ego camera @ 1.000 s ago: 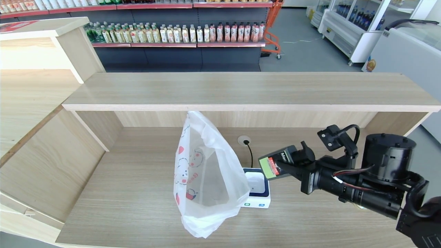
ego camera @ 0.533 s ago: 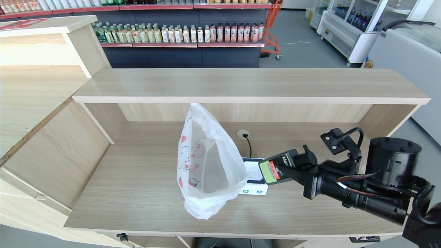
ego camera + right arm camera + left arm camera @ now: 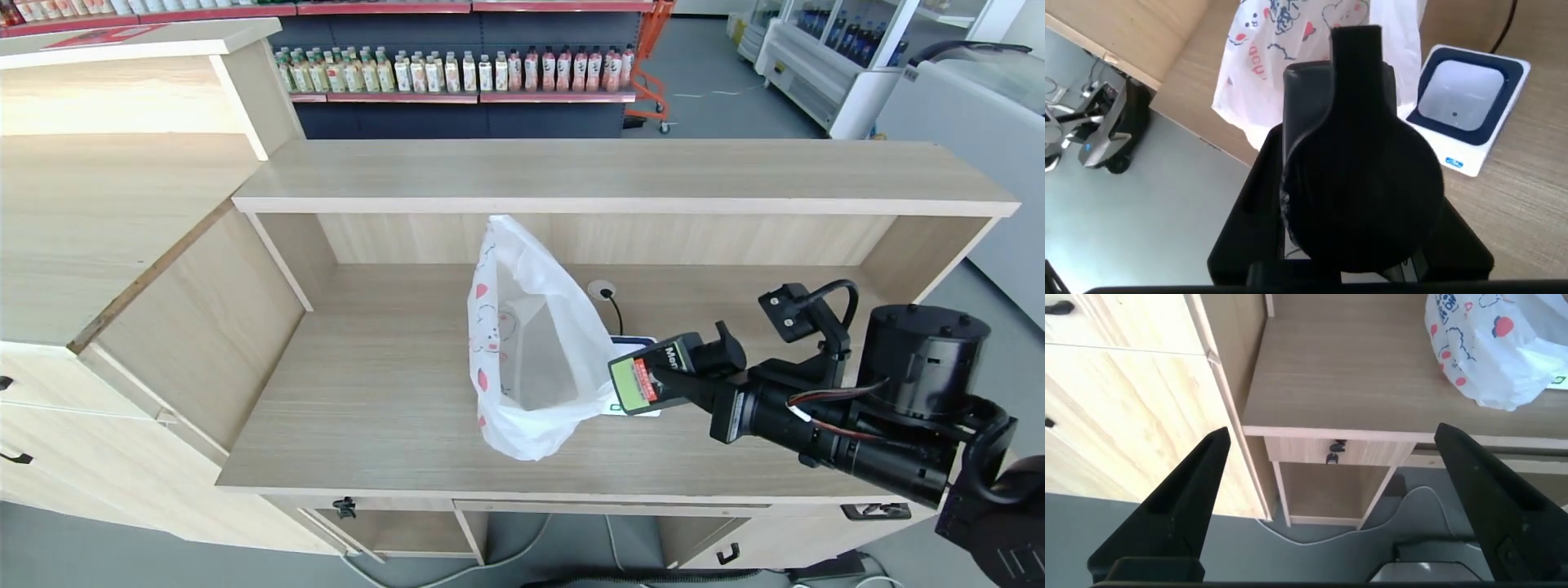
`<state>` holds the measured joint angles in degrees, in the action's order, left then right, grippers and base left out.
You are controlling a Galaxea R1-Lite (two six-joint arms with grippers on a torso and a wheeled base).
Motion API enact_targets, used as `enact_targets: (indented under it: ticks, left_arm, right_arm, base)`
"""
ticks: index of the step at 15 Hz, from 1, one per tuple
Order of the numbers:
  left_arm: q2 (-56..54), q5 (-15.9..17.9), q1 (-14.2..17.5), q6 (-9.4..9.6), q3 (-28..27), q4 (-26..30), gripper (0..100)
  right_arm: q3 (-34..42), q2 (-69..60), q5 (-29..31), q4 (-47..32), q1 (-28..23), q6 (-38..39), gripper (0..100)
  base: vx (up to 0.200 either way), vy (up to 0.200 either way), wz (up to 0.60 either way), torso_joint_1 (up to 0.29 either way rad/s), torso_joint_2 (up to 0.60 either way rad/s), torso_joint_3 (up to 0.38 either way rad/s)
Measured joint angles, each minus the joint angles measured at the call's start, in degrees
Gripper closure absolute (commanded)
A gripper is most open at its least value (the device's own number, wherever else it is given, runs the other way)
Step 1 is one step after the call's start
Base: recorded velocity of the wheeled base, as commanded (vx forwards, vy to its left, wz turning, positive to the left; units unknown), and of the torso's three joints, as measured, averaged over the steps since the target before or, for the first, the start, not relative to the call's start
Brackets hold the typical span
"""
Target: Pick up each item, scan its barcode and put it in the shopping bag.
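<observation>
My right gripper (image 3: 679, 372) is shut on a small dark box (image 3: 642, 382) with a green and red end face. It holds the box above the white-and-blue barcode scanner (image 3: 1466, 102), right beside the shopping bag (image 3: 535, 343). The bag is thin white plastic with red and blue cartoon prints, and it hangs by a handle from the upper counter's edge with its mouth open. In the right wrist view the bag (image 3: 1290, 41) lies just past the gripper's dark finger (image 3: 1355, 57). My left gripper (image 3: 1331, 510) is open and empty, high in front of the counter's front edge.
The lower wooden counter (image 3: 392, 408) is walled by a raised shelf behind and side panels. The scanner's cable runs to a grommet (image 3: 602, 289). A small drawer with a lock (image 3: 1333, 452) sits under the front edge. Store shelves and freezers stand behind.
The head camera has pulled back, so the whole picture shifted. My right gripper has carried the box a little left, from beside the scanner to over it, closer to the bag.
</observation>
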<state>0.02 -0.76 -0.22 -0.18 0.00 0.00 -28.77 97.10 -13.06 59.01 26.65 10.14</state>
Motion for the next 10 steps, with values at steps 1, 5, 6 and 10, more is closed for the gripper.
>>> enact_targets:
  ticks: [1,5,6,10]
  left_arm:
    - [0.0,0.0,0.0,0.07,0.0,0.0,0]
    - [0.0,0.0,0.0,0.09,0.0,0.0,0]
    - [0.0,0.0,0.0,0.07,0.0,0.0,0]
    - [0.0,0.1,0.0,0.18,0.0,0.0,0]
  right_arm:
    - [-1.0,0.7,-0.1,0.0,0.1,0.0,100]
    - [-8.2,5.0,-0.1,-1.5,0.0,0.0,100]
    - [-9.1,5.8,0.0,-2.1,-0.4,0.0,100]
    - [-9.9,7.3,0.0,-2.2,-0.3,0.0,100]
  base:
    - [0.000,0.000,0.00,0.000,0.00,0.000]
    - [0.000,0.000,0.00,0.000,0.00,0.000]
    - [0.000,0.000,0.00,0.000,0.00,0.000]
    - [0.200,0.200,0.00,-0.002,0.00,0.001]
